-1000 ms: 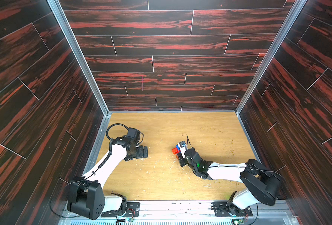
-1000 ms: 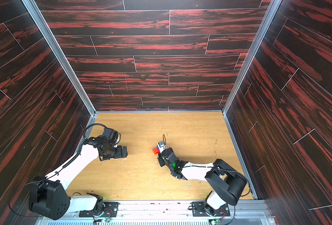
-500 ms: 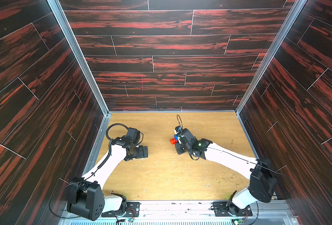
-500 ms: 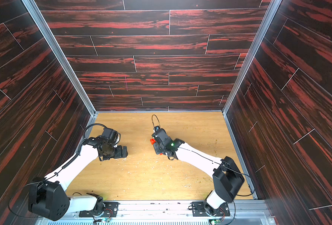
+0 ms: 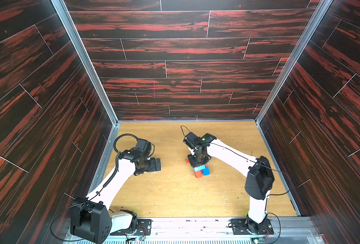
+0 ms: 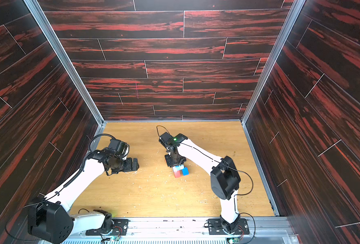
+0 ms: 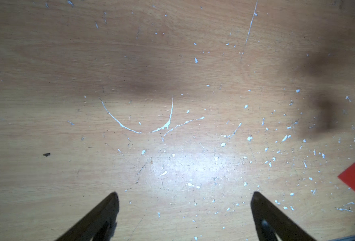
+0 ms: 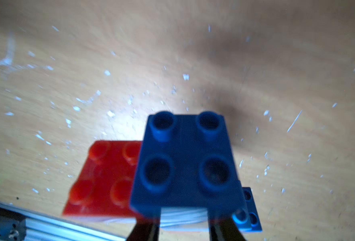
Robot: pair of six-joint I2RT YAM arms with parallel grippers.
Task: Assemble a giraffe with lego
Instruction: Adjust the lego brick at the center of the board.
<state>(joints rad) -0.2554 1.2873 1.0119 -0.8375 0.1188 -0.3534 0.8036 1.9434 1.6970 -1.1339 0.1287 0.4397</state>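
**Cell backdrop: dark panels, wood floor**

Walls (image 5: 185,48) on left, far and right: dark planks with red streaks and thin pale seams. Silver metal posts (image 5: 85,63) run up both far corners. Floor (image 5: 174,196) is a light wood-grain board, scuffed, with white flecks and scratches. Grey metal rail (image 5: 196,228) along the near edge. Bright light, with a glare patch (image 7: 193,167) in the left wrist view.

L arm (image 5: 119,175): elbow bent, forearm angled fwd, wrist pitched down.
L gripper (image 5: 158,164): jaws wide apart, nothing between them.
R arm (image 5: 229,156): stretched fwd and inward, wrist pitched down.
R gripper (image 5: 197,163): jaws clamped on dark blue brick (image 8: 185,167).
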